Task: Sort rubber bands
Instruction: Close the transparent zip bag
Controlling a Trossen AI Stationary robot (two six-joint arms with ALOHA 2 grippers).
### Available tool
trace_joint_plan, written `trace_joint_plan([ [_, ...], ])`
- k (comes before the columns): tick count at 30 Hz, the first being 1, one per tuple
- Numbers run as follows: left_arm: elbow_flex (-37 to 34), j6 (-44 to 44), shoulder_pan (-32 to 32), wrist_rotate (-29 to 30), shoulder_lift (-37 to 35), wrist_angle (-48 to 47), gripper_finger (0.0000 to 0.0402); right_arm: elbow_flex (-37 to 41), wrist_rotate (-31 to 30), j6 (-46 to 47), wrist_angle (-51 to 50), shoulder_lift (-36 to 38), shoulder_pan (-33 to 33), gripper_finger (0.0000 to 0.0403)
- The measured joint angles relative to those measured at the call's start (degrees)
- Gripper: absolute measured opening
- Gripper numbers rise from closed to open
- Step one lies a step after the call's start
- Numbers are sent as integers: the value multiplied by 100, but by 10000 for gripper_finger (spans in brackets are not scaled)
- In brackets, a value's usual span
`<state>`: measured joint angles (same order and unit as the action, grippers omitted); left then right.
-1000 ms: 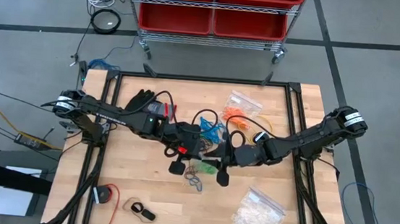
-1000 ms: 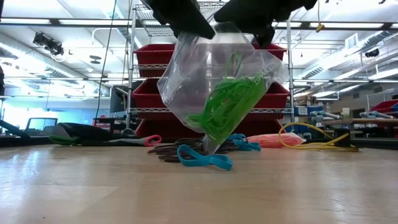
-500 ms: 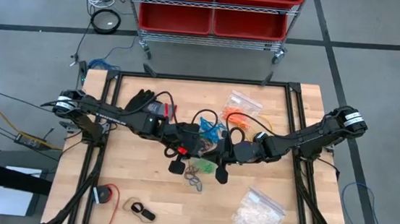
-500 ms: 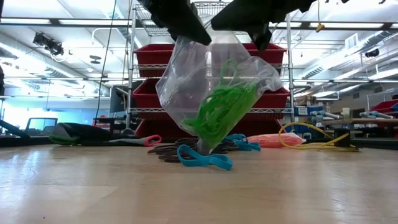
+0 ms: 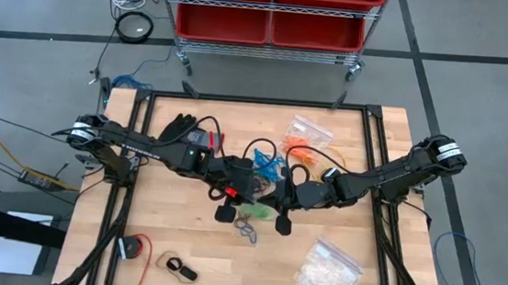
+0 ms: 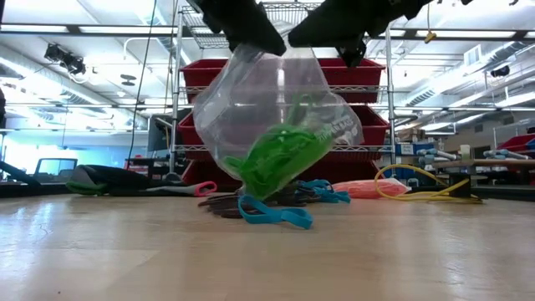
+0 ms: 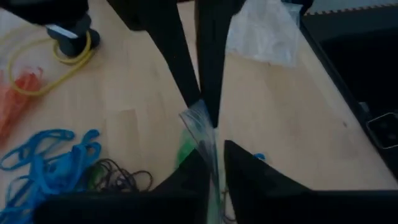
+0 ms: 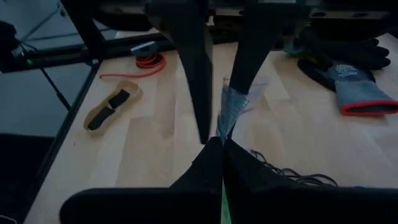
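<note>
Table (image 5: 181, 238): a light wooden top in a black frame, seen from above.
Far side: a dark glove (image 5: 180, 129) towards the left; a clear bag of orange bands (image 5: 305, 140) towards the right.
Middle: blue rubber bands (image 5: 268, 169), with dark rubber bands (image 5: 246, 228) nearer the front.
Front left: a red and black coil (image 5: 135, 247) and a tan strap (image 5: 177, 267) are laid close together.
Front right: a clear bag of whitish pieces (image 5: 326, 271).
</note>
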<state>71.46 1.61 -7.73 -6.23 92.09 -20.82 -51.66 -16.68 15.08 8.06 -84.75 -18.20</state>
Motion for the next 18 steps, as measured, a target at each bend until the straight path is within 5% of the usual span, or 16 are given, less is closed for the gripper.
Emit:
trace_joint_plan([
  [9, 0, -82, 0, -119, 0, -373, 148, 0, -336, -274, -154, 0, -98, 0],
  [18, 2, 94, 9, 66, -358, -424, 178, 0, -451, -331, -142, 0, -133, 0],
])
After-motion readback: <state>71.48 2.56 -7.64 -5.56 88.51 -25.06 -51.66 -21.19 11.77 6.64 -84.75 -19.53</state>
